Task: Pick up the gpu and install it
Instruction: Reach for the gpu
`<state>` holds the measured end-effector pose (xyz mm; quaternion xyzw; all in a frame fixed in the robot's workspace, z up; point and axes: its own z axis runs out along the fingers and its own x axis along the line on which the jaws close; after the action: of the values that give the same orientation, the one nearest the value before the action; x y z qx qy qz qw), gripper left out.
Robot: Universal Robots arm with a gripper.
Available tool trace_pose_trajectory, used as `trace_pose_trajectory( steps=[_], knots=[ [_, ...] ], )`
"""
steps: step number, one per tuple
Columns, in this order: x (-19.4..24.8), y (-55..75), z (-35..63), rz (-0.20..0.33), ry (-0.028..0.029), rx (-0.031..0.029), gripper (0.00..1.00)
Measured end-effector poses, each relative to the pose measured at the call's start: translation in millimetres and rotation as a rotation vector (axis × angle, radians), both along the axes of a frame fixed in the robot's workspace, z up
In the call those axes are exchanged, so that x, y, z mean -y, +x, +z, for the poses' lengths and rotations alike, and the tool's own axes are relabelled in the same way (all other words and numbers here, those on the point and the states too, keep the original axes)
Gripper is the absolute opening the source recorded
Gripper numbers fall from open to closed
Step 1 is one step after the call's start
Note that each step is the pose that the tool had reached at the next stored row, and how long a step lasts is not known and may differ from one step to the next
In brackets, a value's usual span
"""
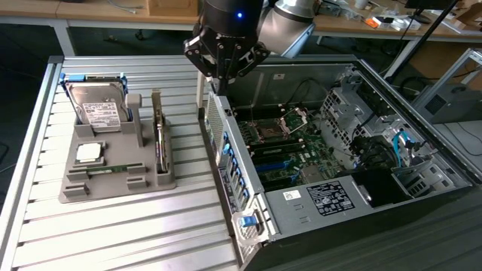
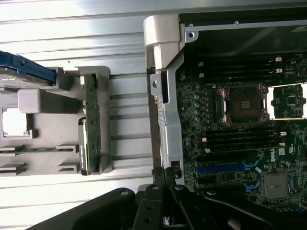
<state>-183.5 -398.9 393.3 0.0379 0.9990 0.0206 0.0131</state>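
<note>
A: Hovering above the computer case's (image 1: 229, 164) side wall, the pincer (image 1: 219, 86) has its fingers pressed together, gripping nothing.

B: Where is the gpu (image 1: 159, 132)?

A: Upright on edge in the grey holder (image 1: 113, 183) on the bench (image 1: 113, 237), untouched. The exterior view gives its narrow edge, near the hard drive (image 1: 96, 107). The wrist view meets it edge-on and looks onto the motherboard (image 2: 240, 129).

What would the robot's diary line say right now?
gripper: shut, empty | gpu: standing in grey holder | place: gripper above computer case edge
</note>
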Motion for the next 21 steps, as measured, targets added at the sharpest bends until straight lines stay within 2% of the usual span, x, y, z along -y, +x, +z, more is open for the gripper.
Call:
trace_pose_trajectory(
  steps=[21],
  knots=[
    [0.0,-7.6,0.0,0.000,0.0000,0.0001,0.11]
  ],
)
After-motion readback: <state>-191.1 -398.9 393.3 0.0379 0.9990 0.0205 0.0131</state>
